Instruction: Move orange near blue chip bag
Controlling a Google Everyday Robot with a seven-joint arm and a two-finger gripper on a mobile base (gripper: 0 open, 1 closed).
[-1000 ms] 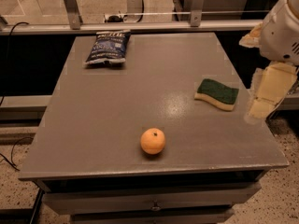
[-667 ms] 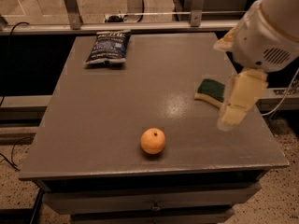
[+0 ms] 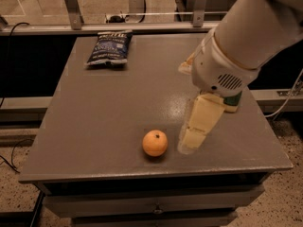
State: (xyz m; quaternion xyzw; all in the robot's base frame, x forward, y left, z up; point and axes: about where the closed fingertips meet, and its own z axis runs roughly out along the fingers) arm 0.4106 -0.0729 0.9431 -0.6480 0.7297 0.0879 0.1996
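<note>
Since a second ago the arm [image 3: 246,46] is swinging in from the right edge of the frame toward the lower middle, and it is now covering most of the spot where the sponge was showing. The orange and the bag are lying where they were.

I am watching the gripper [image 3: 189,143] hanging low over the table [image 3: 94,126], with its tip just right of the orange [image 3: 155,143] in the frame and at about the same height in the picture. Whether it is set wide or narrow I cannot tell; it is holding nothing that I can make out. The orange is sitting near the front edge, lower middle of the frame, stem dimple up. Being round, it is offering no long axis to line up on, so I judge the coming move is turning on a short shift leftward to get over it.

The blue chip bag [image 3: 110,48] is lying in the upper left, well apart from the orange. Its white lettering is showing, but I am not able to read it.
</note>
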